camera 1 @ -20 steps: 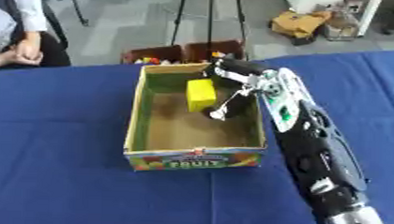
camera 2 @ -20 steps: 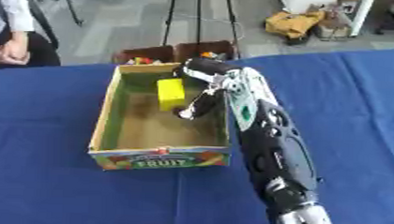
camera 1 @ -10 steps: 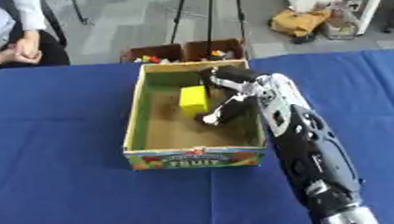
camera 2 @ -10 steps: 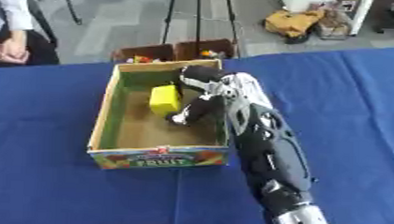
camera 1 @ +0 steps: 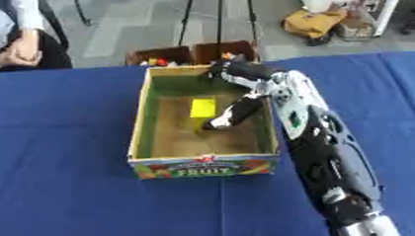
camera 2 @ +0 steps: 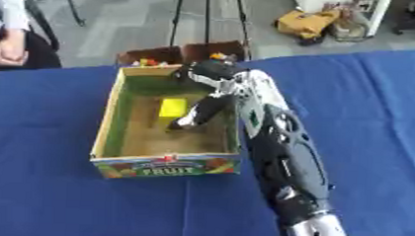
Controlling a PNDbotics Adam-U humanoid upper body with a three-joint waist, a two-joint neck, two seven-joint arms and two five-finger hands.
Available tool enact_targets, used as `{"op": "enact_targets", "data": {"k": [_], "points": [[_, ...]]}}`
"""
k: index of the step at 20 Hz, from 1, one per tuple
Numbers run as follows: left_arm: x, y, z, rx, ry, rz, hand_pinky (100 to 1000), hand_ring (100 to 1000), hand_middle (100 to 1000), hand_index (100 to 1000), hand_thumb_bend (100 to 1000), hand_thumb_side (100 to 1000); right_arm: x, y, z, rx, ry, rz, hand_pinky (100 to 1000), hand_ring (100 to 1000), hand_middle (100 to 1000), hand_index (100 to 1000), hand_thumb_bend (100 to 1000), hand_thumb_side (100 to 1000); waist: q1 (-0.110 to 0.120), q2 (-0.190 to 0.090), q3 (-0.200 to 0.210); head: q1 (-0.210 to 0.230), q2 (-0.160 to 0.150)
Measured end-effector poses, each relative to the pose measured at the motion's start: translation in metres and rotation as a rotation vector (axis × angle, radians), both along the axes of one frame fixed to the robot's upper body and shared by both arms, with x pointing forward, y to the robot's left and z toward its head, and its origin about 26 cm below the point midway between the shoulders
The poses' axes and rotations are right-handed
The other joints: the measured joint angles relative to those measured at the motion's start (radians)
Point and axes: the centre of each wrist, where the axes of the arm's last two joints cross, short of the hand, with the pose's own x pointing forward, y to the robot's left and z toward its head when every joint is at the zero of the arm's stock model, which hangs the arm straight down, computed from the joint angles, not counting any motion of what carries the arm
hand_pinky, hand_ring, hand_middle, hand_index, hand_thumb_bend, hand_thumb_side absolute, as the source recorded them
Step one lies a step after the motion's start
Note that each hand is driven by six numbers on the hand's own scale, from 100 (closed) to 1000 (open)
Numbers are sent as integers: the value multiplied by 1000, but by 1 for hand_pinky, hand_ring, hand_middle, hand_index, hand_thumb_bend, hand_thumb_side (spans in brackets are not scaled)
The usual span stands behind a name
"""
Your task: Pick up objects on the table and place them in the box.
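A cardboard box (camera 1: 201,167) with "FRUIT" printed on its front stands on the blue table (camera 1: 62,184). A yellow block (camera 1: 203,108) lies flat on the box floor, toward the far side. My right arm reaches in from the lower right and bends over the box's right wall. My right hand (camera 1: 237,110) hangs inside the box with straight fingers pointing down and to the left. Their lowest tip ends just in front of the block, and the hand holds nothing. My left hand shows in neither view.
A smaller brown box (camera 1: 192,55) with coloured bits stands on the floor just past the table's far edge. A person (camera 1: 19,39) sits at the far left corner. Blue cloth stretches left, right and in front of the fruit box.
The yellow block, up by my right hand's fingers a second ago, now lies on the box floor. The fingers have straightened and spread apart.
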Motion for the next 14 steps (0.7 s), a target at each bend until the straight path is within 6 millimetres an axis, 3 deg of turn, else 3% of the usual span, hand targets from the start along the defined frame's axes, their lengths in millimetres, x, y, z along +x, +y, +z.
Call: {"op": "enact_targets", "data": {"k": [5,8,14], "points": [[0,0,0,-3,3,0,818,876,827,971,100,969,-17,-7,38,46,-160,62,755,931,670,915,500,579,0,-1,-11,6,11],[0,0,0,-4,5,0,817,876,827,971,100,968,-30,-15,58,72,-260,91,721,865,644,900,404,574,0,-1,-19,10,19],[-1,1,-3,-8,13,6,816,877,826,971,100,968,-59,-44,86,146,-433,101,690,789,640,881,316,630,0,-17,-36,28,27]]}}
